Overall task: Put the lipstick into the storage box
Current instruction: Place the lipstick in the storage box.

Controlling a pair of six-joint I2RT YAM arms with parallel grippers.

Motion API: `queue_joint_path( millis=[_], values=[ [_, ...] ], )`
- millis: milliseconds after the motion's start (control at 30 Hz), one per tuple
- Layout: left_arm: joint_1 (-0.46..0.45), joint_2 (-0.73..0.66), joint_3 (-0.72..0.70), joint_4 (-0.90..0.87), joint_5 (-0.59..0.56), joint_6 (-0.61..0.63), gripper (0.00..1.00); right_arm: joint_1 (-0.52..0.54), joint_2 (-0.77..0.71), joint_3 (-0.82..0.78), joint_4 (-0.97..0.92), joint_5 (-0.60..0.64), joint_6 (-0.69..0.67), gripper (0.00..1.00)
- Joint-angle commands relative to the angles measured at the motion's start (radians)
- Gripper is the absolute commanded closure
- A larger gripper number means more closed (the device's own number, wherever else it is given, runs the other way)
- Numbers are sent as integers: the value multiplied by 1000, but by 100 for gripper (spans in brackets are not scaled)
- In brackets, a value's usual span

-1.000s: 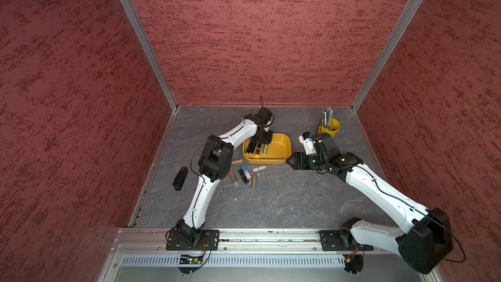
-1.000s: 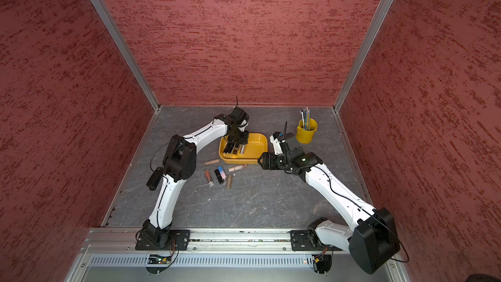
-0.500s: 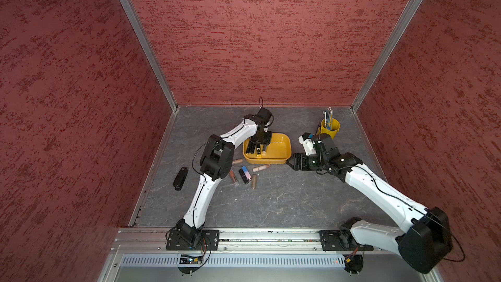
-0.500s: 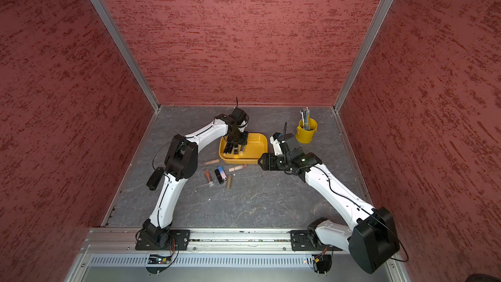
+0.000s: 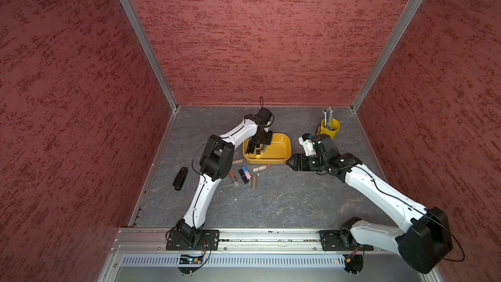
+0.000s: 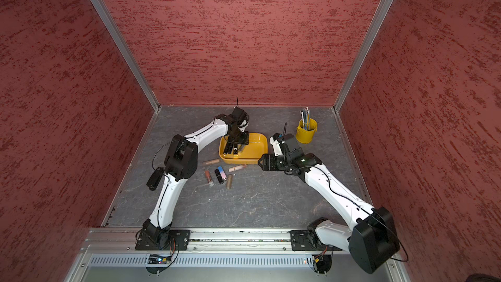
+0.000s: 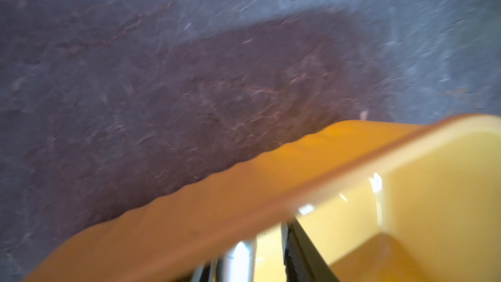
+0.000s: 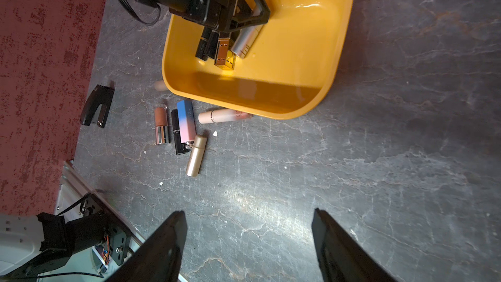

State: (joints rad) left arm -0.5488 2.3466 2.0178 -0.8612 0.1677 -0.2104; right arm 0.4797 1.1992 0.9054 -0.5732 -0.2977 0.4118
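— Which step is in hand?
— Release, seemingly: a silver cylindrical lipstick tube [image 8: 246,41] is laid at 9 o'clock in the shallow mustard-yellow plastic storage box [image 5: 280,146], the left gripper [image 5: 257,150] parted above it. The right gripper [image 8: 248,211] is held wide, empty.
— Next?
— A clear lift is needed, then the gold cylindrical tube [image 8: 196,155] at the box's 7 o'clock.

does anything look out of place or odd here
A black stapler lies on the table beside the loose lipsticks, the only non-cosmetic item in that cluster. One pink lipstick tube has an end tucked under the flared rim of the storage box. A few tiny white flecks dot the surface. Nothing looks spilled or broken.
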Motion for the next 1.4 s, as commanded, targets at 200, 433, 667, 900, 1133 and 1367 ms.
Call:
queue_joint_path(
  millis=[200,433,667,900,1133,1367],
  values=[
    [45,-380,-336,335,249,-145,53,61,37,13,-7,14,23,23],
    [181,-703,-777,601,427,-337,49,184,131,51,-6,64,79,23],
    [259,-1012,-1064,605,468,-353,45,303,309,133,45,70,129,24],
    [352,-1296,-1260,513,440,-364,40,428,541,323,-32,143,161,24],
    [416,-1461,-1387,486,432,-399,22,498,685,462,-150,269,188,25],
    [441,-1523,-1442,492,431,-430,0,509,750,489,-178,310,189,29]
  ],
)
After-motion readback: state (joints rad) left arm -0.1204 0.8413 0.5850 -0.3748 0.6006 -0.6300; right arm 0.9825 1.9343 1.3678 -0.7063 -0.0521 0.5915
